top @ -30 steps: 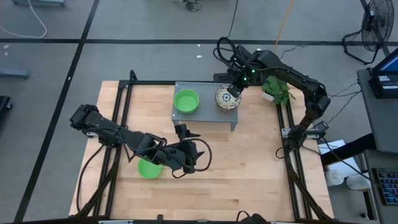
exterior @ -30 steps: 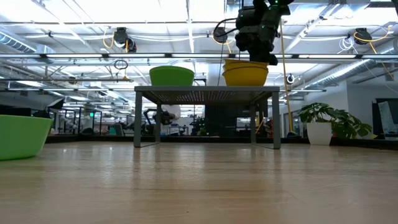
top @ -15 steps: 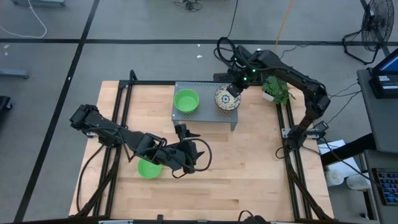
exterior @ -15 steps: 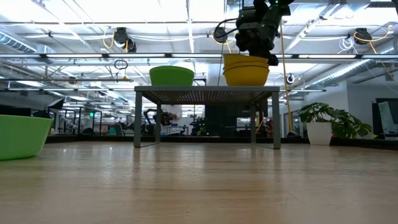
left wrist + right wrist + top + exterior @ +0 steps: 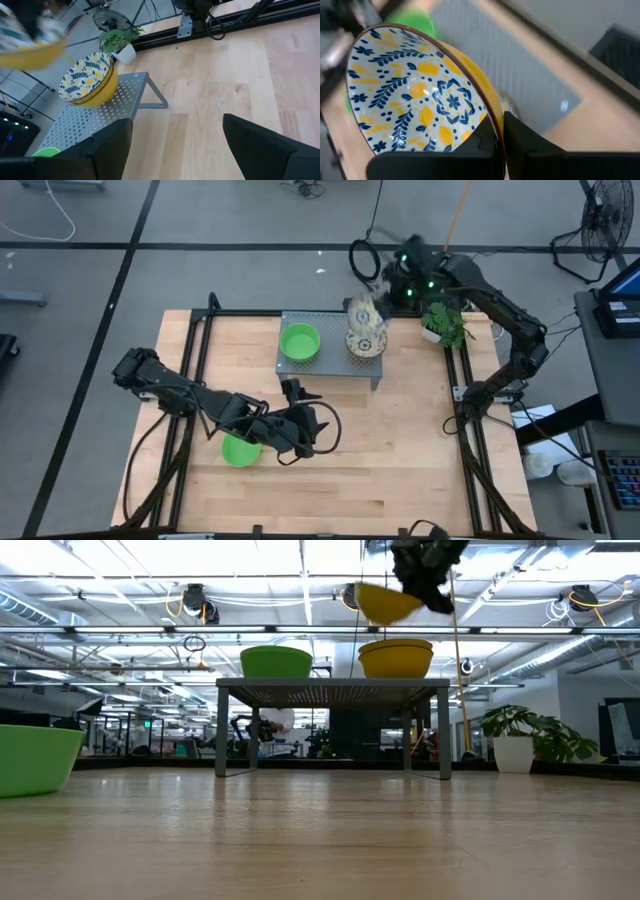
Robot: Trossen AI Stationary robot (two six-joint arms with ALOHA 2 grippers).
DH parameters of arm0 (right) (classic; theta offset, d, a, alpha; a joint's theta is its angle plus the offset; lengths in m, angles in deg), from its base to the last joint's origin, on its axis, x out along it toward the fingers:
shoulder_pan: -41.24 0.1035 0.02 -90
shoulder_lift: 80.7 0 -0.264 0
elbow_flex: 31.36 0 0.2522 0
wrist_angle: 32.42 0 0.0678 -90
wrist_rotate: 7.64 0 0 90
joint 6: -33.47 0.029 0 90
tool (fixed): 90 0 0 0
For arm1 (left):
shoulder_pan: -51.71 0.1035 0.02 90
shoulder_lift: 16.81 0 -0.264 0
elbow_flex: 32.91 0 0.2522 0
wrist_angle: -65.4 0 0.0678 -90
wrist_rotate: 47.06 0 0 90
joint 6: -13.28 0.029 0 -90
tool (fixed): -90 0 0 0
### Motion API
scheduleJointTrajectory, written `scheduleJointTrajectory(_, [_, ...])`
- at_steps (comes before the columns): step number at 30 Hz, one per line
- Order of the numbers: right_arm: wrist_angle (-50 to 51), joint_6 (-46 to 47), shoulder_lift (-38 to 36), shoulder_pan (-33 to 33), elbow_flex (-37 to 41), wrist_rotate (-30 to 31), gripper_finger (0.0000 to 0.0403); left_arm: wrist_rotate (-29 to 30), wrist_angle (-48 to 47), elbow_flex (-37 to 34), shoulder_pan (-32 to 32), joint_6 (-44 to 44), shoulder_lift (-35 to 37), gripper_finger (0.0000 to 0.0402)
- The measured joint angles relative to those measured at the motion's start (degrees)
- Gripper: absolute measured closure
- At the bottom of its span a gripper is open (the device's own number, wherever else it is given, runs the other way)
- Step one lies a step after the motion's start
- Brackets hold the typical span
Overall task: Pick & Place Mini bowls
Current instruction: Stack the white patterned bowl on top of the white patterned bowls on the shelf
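Three white floral bowls with yellow outsides show. Two rest nested on the grey perforated stand point(image 5: 330, 366). The other point(image 5: 359, 311) point(image 5: 384, 602) hangs tilted in the air above it, in my right gripper point(image 5: 374, 304) point(image 5: 499, 131), which is shut on it. A green bowl point(image 5: 299, 342) point(image 5: 276, 661) sits on the stand's left part. Another green bowl point(image 5: 236, 451) point(image 5: 35, 758) stands on the table, partly under my left arm. My left gripper point(image 5: 300, 394) point(image 5: 177, 145) is open and holds nothing, near the table's middle. My right gripper pinches the lifted floral bowl's rim point(image 5: 490, 120), one finger point(image 5: 482, 145) inside the bowl and one finger point(image 5: 530, 145) outside against the yellow wall. The bowl is lifted clear of the stand and of the other bowls and hangs tilted.
A potted plant point(image 5: 445, 323) point(image 5: 525, 740) stands at the table's far right corner beside the right arm. Black rails point(image 5: 195, 360) run along the table's left and right sides. Bare wood point(image 5: 400, 450) lies between the stand and the near edge.
My right gripper has risen almost straight up, carrying the upper floral bowl. That bowl has come off the one it was nested in, now lifted clear and tipped. The lower floral bowls stay on the stand.
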Motion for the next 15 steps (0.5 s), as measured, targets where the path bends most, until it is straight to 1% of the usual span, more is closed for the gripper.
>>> scheduleJointTrajectory(4, [-2.29, 2.88, 0.16, -1.3, -10.07, -0.23, 0.0396, -0.02, 0.29, -0.01, 0.58, -0.38, 0.0, 0.0091])
scheduleJointTrajectory(8, [-3.28, 4.39, 1.31, -1.18, -19.78, -5.91, 0.0399, -0.02, 0.25, -0.01, 1.14, -0.44, 0.0, 0.0091])
scheduleJointTrajectory(10, [-2.99, 5.47, 2.23, -0.05, -23.7, -7.54, 0.04, -0.02, 0.25, -0.01, 1.37, -0.44, 0.0, 0.0091])
scheduleJointTrajectory(13, [-4.06, 7.26, 4.01, 1.45, -29.77, -8.06, 0.04, -0.07, 0.22, -0.01, 1.77, -0.55, 0.0, 0.0091])
scheduleJointTrajectory(14, [-5.36, 7.51, 4.49, 1.74, -30.95, -8.94, 0.04, -0.07, 0.22, -0.01, 1.9, -0.83, 0.0, 0.0091])
scheduleJointTrajectory(15, [-8.6, 8.26, 4.2, 2.4, -30.42, -10.68, 0.0401, -0.09, 0.09, -0.01, 2.05, -1.1, 0.0, 0.0092])
